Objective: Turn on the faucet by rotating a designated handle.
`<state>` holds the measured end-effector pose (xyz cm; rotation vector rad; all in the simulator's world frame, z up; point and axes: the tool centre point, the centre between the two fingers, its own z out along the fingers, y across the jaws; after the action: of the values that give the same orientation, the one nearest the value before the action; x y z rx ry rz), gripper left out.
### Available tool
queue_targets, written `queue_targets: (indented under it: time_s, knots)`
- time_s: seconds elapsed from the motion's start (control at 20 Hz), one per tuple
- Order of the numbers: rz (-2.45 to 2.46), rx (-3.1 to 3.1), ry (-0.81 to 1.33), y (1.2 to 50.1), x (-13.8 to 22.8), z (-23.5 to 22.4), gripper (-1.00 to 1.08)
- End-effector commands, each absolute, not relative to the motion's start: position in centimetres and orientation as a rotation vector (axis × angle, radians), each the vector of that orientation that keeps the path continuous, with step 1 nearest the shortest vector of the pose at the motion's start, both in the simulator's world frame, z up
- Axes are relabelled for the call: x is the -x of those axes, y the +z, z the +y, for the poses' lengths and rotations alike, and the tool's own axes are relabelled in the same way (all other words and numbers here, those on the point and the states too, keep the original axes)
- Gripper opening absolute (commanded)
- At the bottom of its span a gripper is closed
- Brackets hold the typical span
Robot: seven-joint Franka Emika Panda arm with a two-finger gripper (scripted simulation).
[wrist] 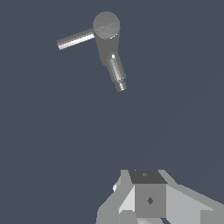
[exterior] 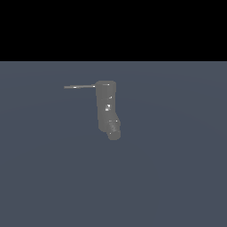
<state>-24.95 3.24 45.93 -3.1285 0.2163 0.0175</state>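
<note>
The faucet (exterior: 107, 108) is a dull-grey upright column with a bent spout end, standing on the flat blue-grey floor. The handle (exterior: 80, 87) is a thin grey rod sticking out from the faucet's top toward the exterior view's left. The wrist view shows the faucet (wrist: 107, 37) from above, with its spout and the handle (wrist: 75, 39) beside its round cap. My gripper (wrist: 147, 177) shows only in the wrist view, well apart from the faucet and touching nothing. Its fingertips (wrist: 149, 199) sit together with no gap, holding nothing. The arm is out of the exterior view.
A flat blue-grey floor (exterior: 177, 177) surrounds the faucet on all sides. A black band fills the top of the exterior view. No other objects show.
</note>
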Motion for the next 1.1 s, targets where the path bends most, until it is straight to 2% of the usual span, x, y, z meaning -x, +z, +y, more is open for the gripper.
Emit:
queue_targets:
  time_s: [0.0, 1.05]
  knots:
    - [0.28, 3.123, 0.018, 45.1, 24.4, 4.3, -1.0]
    - [0.92, 2.993, 0.016, 36.2, 16.2, 13.1, -1.0]
